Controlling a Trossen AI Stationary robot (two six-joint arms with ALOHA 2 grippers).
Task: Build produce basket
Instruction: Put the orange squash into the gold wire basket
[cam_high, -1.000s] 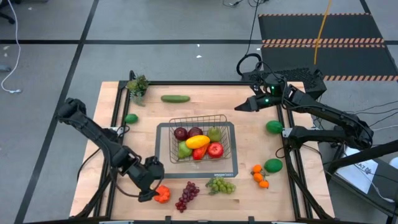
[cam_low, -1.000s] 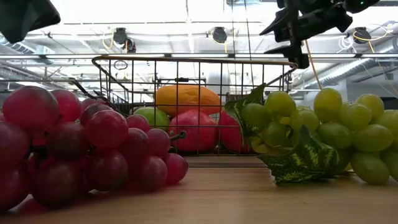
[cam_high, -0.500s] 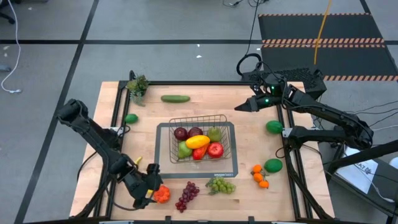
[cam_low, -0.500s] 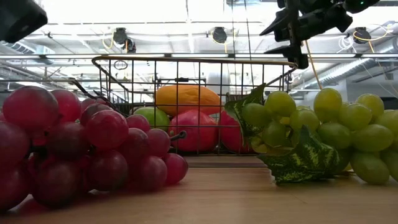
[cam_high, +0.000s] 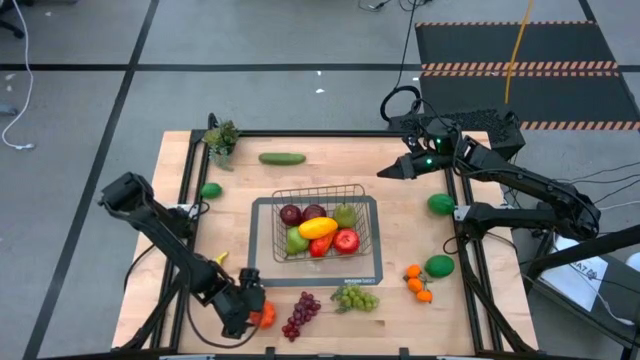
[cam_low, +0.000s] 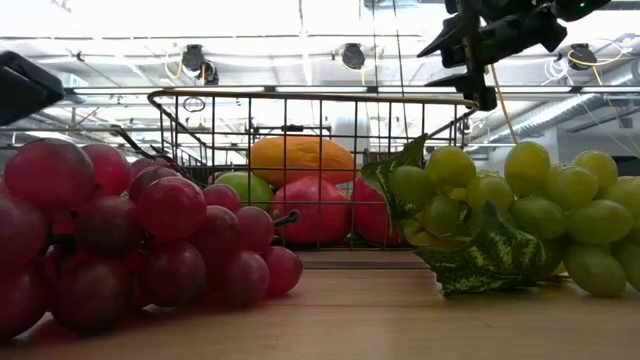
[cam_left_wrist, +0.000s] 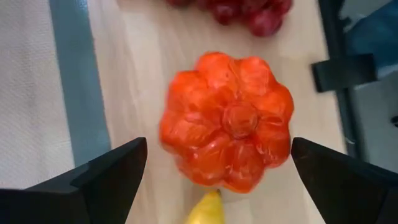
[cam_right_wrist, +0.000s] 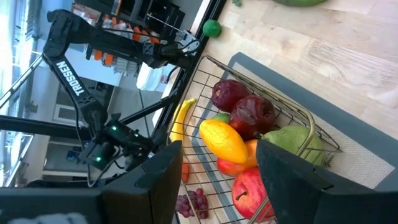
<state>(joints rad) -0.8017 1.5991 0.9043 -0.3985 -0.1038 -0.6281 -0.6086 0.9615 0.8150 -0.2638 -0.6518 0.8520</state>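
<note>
- Left arm reaches from the table's left side toward the near edge of the table (cam_high: 400, 200); left gripper (cam_high: 250, 310) low at that edge, near the front-left corner, fingers (cam_left_wrist: 106, 180) spread wide, nothing between them gripped.
- Right arm raised over the table's far-right corner; right gripper (cam_high: 385, 172) part open, empty, tip pointing toward the table's middle.
</note>
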